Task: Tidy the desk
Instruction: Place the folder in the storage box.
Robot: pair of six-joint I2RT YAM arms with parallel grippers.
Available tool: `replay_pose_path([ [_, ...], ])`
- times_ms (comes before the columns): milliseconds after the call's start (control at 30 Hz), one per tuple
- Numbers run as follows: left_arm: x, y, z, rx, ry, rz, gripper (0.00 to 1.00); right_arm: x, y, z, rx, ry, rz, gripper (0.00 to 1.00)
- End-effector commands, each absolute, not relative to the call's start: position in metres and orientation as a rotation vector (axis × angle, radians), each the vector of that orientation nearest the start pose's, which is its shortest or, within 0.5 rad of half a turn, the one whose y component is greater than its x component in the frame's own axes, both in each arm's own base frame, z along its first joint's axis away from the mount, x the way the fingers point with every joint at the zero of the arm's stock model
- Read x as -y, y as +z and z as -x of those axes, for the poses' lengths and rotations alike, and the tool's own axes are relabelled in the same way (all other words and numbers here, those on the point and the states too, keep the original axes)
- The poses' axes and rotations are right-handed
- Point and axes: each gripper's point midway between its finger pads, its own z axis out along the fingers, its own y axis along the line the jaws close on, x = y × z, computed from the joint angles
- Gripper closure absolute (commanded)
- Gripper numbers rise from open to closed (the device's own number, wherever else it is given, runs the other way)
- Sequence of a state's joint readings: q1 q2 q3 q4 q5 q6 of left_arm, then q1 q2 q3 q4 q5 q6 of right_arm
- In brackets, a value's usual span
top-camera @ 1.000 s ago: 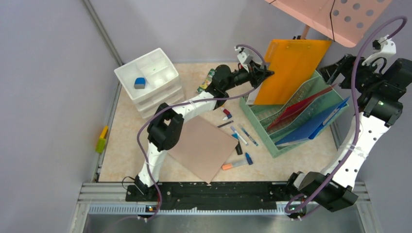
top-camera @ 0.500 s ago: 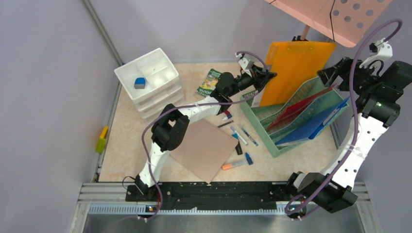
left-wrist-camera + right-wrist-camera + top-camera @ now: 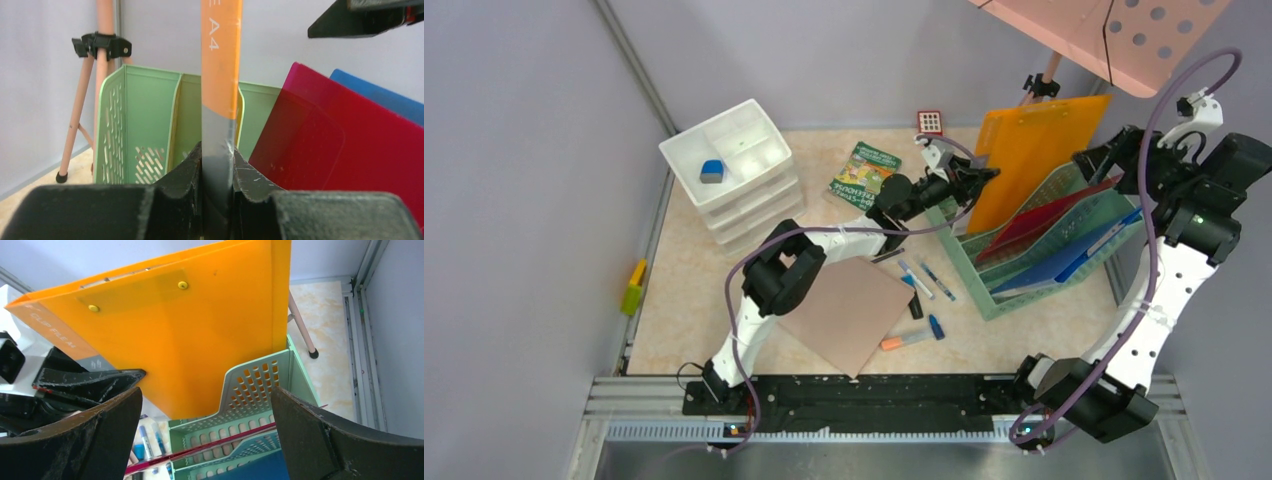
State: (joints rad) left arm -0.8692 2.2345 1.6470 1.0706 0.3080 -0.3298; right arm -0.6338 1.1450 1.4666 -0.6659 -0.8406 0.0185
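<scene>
L gripper [image 3: 979, 178] [image 3: 217, 155] is clamped tight on the orange folder [image 3: 1034, 150] [image 3: 221, 55] [image 3: 200, 335]. Both fingers pinch its grey spine strip about midway up the folder. The folder stands near upright, edge-on to the L wrist cam, and rises straight up from btw the fingers. Just ahead of the L gripper sits the green mesh rack [image 3: 964, 275] [image 3: 135, 120] [image 3: 255, 385]. The folder's bottom edge drops behind the rack's end wall; can't tell which slot, or if it's seated. To the gripper's right, a red folder [image 3: 1039, 220] [image 3: 340, 150] leans in the rack, w/ a blue folder [image 3: 1064, 265] [image 3: 375, 95] beyond it. To its left and further ahead stands a pink tripod leg [image 3: 80, 110].

R gripper [image 3: 1104, 160] [image 3: 205, 390] has jaws spread wide and holds nothing. It hovers above the rack's far side and faces the orange folder's broad face. The L gripper's black finger shows at its lower left.

The desk [image 3: 684, 290] [image 3: 325, 315] lies below both grippers, beige and mottled. Behind and below the L gripper, toward the arm bases, lie loose pens [image 3: 919, 280], an orange-capped marker [image 3: 904, 340] and a brown sheet [image 3: 844, 305]. Off the L gripper's left side lies a green book [image 3: 864, 172]. Further that way is a white drawer unit [image 3: 734, 165] w/ a blue item [image 3: 712, 171] in its top tray.
</scene>
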Motion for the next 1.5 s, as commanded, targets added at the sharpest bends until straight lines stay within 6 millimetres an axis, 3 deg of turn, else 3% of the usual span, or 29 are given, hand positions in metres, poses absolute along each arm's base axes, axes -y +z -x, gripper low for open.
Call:
replay_pose_path([
  [0,0.529,0.317,-0.363,-0.944,-1.215,-0.550,1.00,0.062,0.396,-0.304,-1.769,0.345,0.011,0.01],
  [200,0.532,0.306,-0.363,-0.948,-1.205,-0.535,1.00,0.062,0.392,-0.306,-1.775,0.356,0.007,0.01],
  [733,0.539,0.332,-0.366,-0.904,-1.137,-0.438,1.00,0.063,0.381,-0.305,-1.792,0.352,-0.013,0.01],
  [900,0.541,0.331,-0.367,-0.900,-1.122,-0.431,1.00,0.064,0.380,-0.305,-1.793,0.351,-0.016,0.01],
  [1233,0.538,0.315,-0.374,-0.919,-1.073,-0.404,1.00,0.065,0.372,-0.306,-1.803,0.360,-0.024,0.01],
  [1467,0.525,0.330,-0.376,-0.884,-1.000,-0.386,1.00,0.066,0.368,-0.308,-1.807,0.362,-0.027,0.01],
])
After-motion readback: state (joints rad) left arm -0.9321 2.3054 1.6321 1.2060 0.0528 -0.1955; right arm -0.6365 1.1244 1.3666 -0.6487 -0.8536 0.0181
